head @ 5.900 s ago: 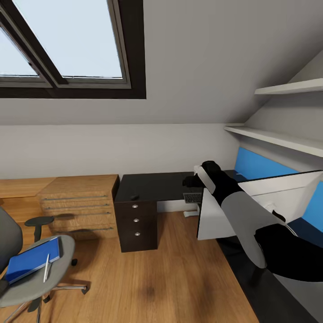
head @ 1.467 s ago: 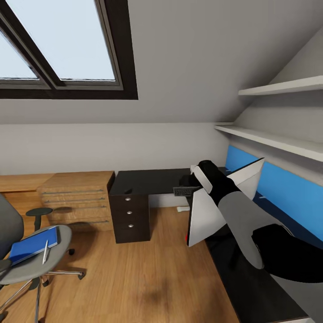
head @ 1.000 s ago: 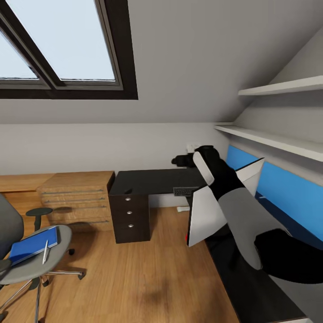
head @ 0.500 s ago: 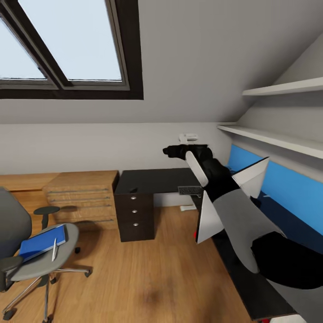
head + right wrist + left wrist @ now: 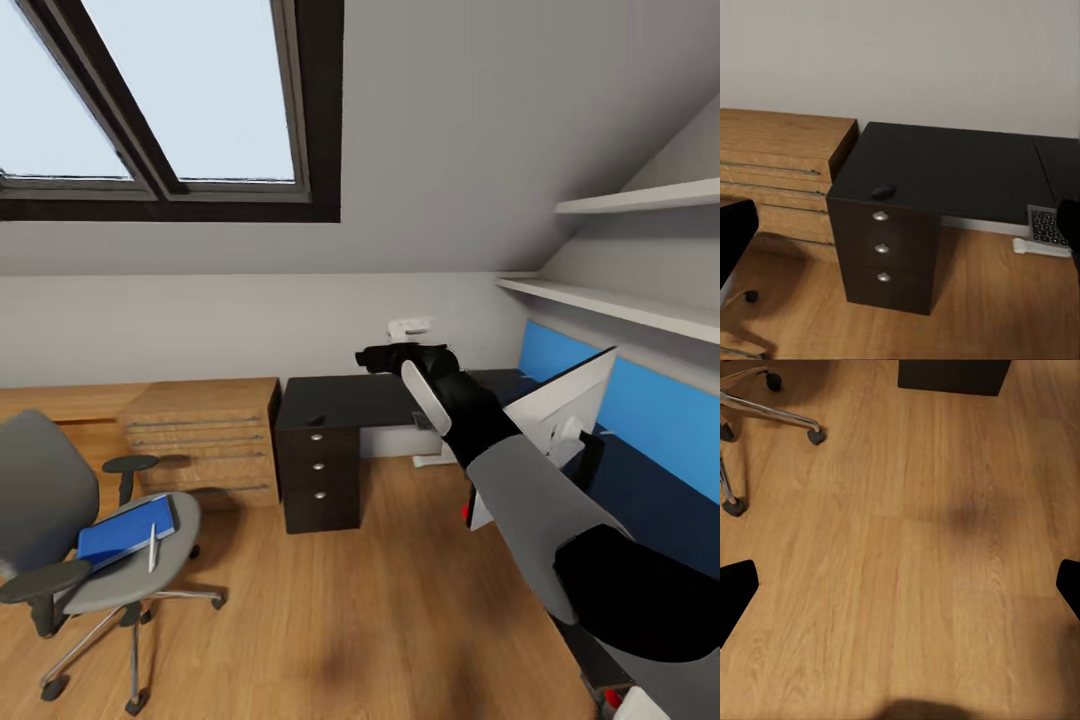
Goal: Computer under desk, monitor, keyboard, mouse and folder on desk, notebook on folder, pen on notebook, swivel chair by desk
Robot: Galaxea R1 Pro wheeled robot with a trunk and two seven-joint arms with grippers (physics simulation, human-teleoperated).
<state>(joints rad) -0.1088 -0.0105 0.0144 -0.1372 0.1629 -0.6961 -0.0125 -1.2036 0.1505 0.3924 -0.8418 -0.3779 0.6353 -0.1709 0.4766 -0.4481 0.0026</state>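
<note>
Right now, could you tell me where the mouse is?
In the head view, the mouse sits on the desk, near its front edge above the drawer unit.

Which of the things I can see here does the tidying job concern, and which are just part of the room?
For the job:
desk
mouse
keyboard
monitor
swivel chair
folder
pen

Just there:
wooden dresser
skylight window
wall shelves

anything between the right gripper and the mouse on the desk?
Nothing visible. The right gripper hangs above the desk, and the right wrist view shows bare desktop around the mouse at the front edge.
</note>
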